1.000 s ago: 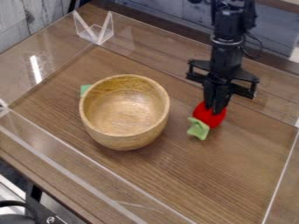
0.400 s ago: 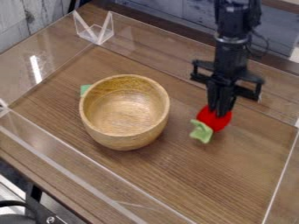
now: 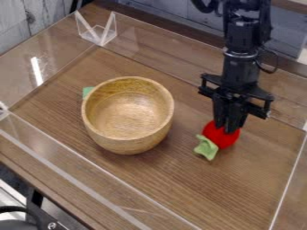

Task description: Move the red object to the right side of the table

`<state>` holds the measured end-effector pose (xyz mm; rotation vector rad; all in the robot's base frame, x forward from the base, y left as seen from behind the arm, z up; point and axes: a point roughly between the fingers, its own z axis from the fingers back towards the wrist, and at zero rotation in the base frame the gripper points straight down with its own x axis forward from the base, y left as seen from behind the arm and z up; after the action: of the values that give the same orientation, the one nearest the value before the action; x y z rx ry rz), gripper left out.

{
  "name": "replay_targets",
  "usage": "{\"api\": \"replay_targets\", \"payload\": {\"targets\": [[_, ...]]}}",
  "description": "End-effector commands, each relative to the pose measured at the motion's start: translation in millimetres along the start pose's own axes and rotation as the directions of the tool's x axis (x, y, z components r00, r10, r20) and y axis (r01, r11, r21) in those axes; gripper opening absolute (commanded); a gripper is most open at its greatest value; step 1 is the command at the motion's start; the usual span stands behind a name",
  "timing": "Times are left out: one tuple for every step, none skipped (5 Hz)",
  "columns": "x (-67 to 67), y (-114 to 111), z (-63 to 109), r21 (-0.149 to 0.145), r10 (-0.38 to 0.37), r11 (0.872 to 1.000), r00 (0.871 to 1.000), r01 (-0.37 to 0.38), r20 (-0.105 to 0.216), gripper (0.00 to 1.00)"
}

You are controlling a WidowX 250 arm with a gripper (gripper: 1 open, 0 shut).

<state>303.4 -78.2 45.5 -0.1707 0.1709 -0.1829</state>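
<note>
The red object [image 3: 222,137] is a small strawberry-like toy with a green leafy end [image 3: 206,147]. It sits low on the table [image 3: 240,193], right of the middle. My gripper [image 3: 228,127] hangs almost straight down over it on a black arm. Its dark fingers stand narrow and close together on the toy's top, so it reads as shut on the toy. The fingertips hide the toy's upper part.
A wooden bowl [image 3: 127,112] stands left of the toy, a short gap away. A small green piece [image 3: 88,92] peeks out behind the bowl's left rim. Low clear acrylic walls [image 3: 36,67] edge the tabletop, and a clear stand [image 3: 96,29] sits at the back left.
The gripper and the red toy have shifted together towards the front right of the table, a little lower in the picture. The bowl has stayed put.
</note>
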Motion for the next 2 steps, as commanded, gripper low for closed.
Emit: {"api": "replay_targets", "payload": {"targets": [[7.9, 9, 17.9, -0.002, -0.009, 1.0, 0.998, 0.009, 0.064, 1.0], [7.0, 0, -2.0, -0.011, 0.022, 1.0, 0.997, -0.021, 0.068, 0.0]]}}
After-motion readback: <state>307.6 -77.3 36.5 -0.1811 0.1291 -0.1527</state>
